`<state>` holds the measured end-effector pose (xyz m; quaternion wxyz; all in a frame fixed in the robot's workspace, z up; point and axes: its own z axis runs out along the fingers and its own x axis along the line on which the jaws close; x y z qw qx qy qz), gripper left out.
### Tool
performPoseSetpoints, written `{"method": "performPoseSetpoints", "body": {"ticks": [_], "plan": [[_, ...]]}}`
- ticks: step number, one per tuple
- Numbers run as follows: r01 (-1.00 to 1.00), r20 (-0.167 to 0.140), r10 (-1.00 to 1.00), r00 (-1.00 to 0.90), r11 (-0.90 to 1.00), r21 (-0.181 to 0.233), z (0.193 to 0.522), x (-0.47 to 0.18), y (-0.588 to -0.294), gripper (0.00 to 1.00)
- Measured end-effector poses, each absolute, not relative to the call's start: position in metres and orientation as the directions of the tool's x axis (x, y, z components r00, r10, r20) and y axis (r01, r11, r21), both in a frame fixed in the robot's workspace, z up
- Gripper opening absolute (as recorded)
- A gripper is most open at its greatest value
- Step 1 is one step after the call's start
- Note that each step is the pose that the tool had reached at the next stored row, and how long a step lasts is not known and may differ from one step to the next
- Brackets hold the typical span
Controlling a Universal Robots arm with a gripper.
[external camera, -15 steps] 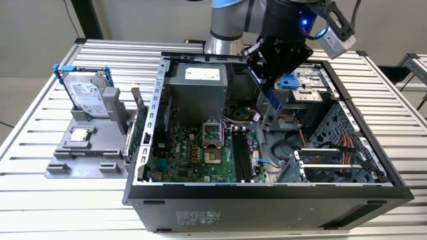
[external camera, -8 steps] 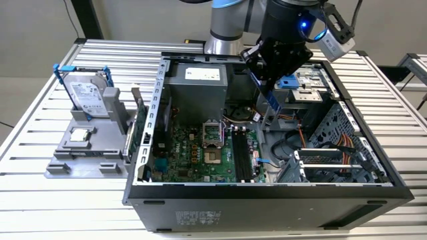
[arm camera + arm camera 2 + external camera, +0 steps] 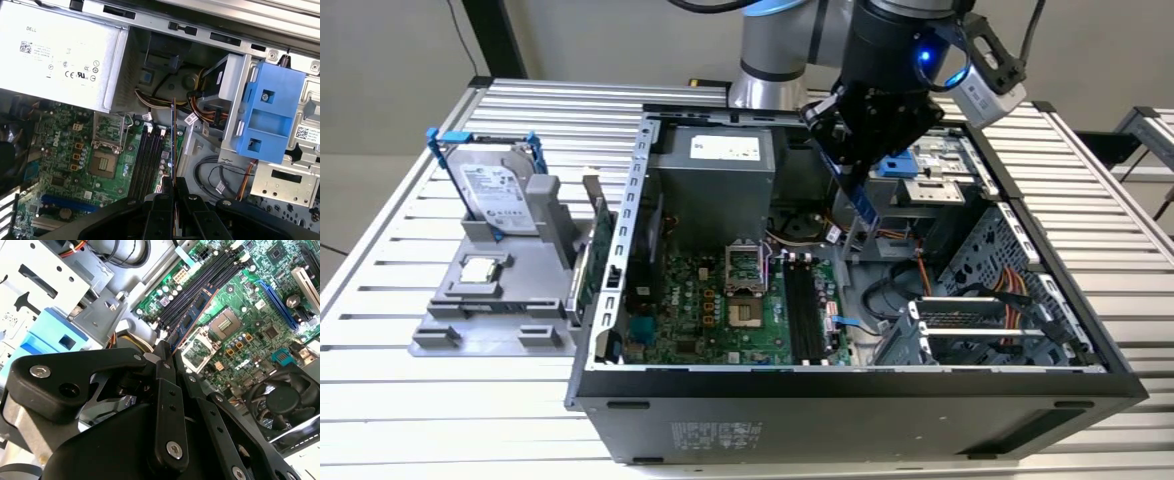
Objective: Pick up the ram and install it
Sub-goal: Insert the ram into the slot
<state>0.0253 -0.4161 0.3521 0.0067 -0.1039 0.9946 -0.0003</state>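
Gripper (image 3: 172,189) clamped on the ram (image 3: 192,312), which hangs above the slots (image 3: 150,160). Risk: any tilt or offset could jam it against a slot edge.

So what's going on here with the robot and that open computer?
The robot arm's hand is clamped on the ram, a slim blue stick, and holds it on edge inside the open computer case, above the motherboard's black memory slots. It is not yet seated in a slot. A hard drive and a small processor chip sit in a gray holder outside the case, on the exterior view's left.
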Motion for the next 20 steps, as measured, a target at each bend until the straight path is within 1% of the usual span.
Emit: {"method": "performPoseSetpoints", "body": {"ticks": [20], "plan": [[-0.203,-0.013,-0.203,-0.979,0.979,-0.002,0.3457,0.0269,-0.4175,0.00]]}}
